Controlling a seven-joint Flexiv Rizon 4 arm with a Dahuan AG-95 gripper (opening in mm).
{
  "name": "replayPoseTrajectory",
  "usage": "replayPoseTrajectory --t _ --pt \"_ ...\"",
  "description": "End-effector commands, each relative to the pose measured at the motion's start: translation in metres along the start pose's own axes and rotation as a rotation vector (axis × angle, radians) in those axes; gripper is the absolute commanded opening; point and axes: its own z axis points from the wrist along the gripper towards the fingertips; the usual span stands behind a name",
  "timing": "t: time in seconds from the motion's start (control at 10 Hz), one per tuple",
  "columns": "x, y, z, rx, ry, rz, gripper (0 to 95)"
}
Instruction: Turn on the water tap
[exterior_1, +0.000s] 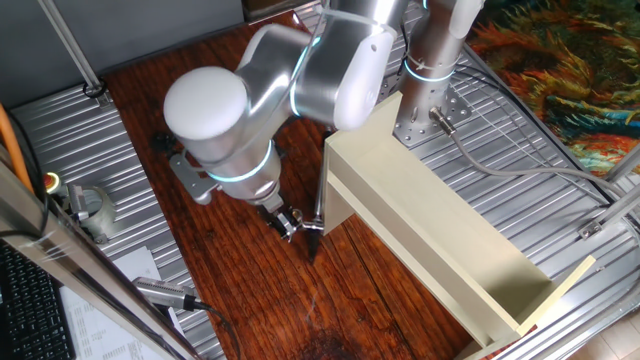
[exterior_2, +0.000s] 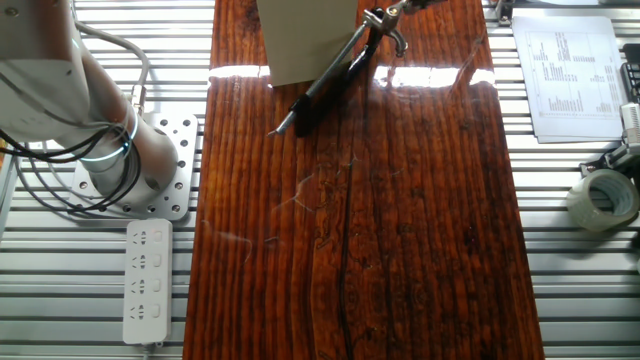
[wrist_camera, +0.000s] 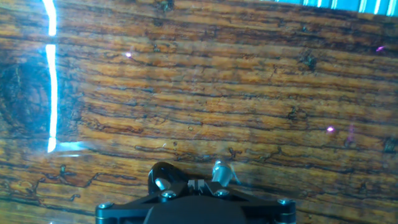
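The water tap (exterior_1: 319, 200) is a thin silvery stem with a black curved end, beside the left end of the cream box (exterior_1: 440, 240). In the other fixed view the tap (exterior_2: 325, 80) shows as a slim dark bar with a silvery tip, slanting across the box end (exterior_2: 305, 40). My gripper (exterior_1: 292, 226) hangs low over the wooden table, just left of the tap's black end and close to it. I cannot tell if they touch. The gripper also shows in the other fixed view (exterior_2: 388, 25). The hand view shows mostly wood grain and the gripper (wrist_camera: 193, 182) at the bottom edge.
A silver-and-black pen-like tool (exterior_1: 165, 292) lies at the table's left edge. A tape roll (exterior_2: 605, 195) and a printed sheet (exterior_2: 570, 70) lie on the metal bench. A white power strip (exterior_2: 148, 280) lies by the arm's base (exterior_2: 110, 160).
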Motion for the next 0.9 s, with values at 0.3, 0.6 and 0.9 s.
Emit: replayPoseTrajectory --t 0.3,0.6,0.9 --pt "0.0049 0.0071 -0.0011 0.005 0.003 0.008 0.0" --pt "0.0048 0.0072 -0.0006 0.01 -0.004 0.01 0.0" --pt "0.0034 0.0073 -0.0026 0.007 -0.016 0.011 0.0"
